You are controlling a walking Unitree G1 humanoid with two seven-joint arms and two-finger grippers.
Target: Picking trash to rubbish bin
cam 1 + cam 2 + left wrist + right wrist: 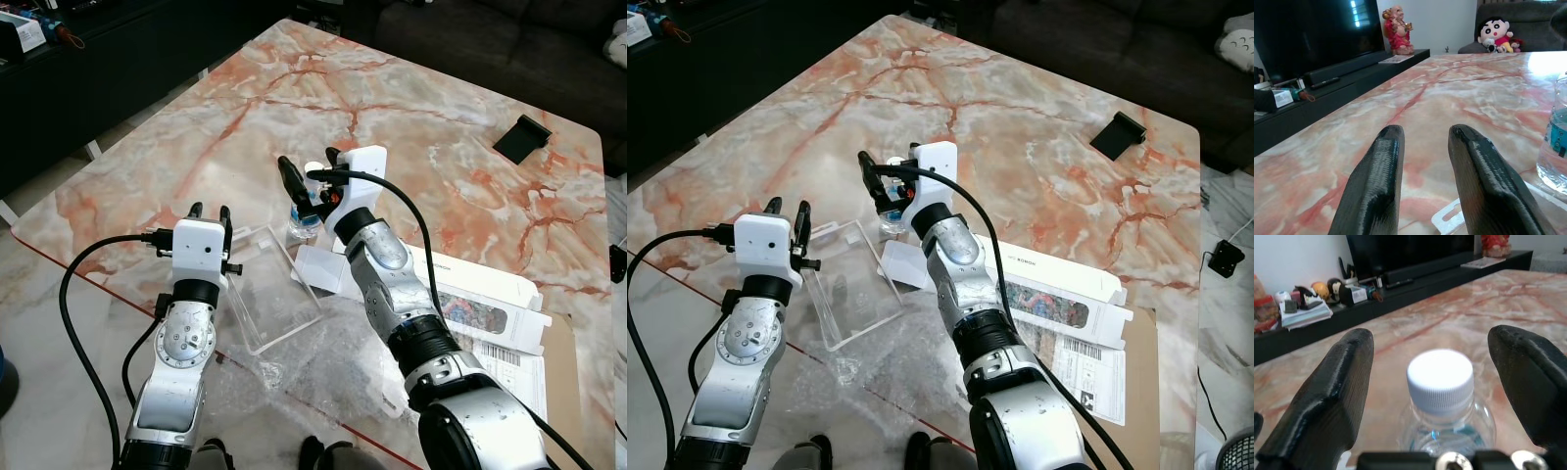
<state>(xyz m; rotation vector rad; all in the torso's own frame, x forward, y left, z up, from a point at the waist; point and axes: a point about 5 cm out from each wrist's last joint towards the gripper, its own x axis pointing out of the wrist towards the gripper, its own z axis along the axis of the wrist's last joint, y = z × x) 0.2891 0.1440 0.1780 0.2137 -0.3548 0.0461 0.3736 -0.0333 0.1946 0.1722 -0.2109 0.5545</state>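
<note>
Marble, veined orange and cream, tops the table [411, 108]. On it stands a clear plastic bottle [1442, 404] with a ribbed white cap and a blue label, upright beside a clear, square-cornered plastic tray [269, 289]. The right gripper [1435, 377] straddles the bottle's neck, fingers apart and not touching it. The left gripper [1425, 161] hovers at the tray's far edge, its textured black fingers slightly apart and empty. Crinkled bubble wrap [323, 362] and a flat white carton [480, 308] lie nearby.
</note>
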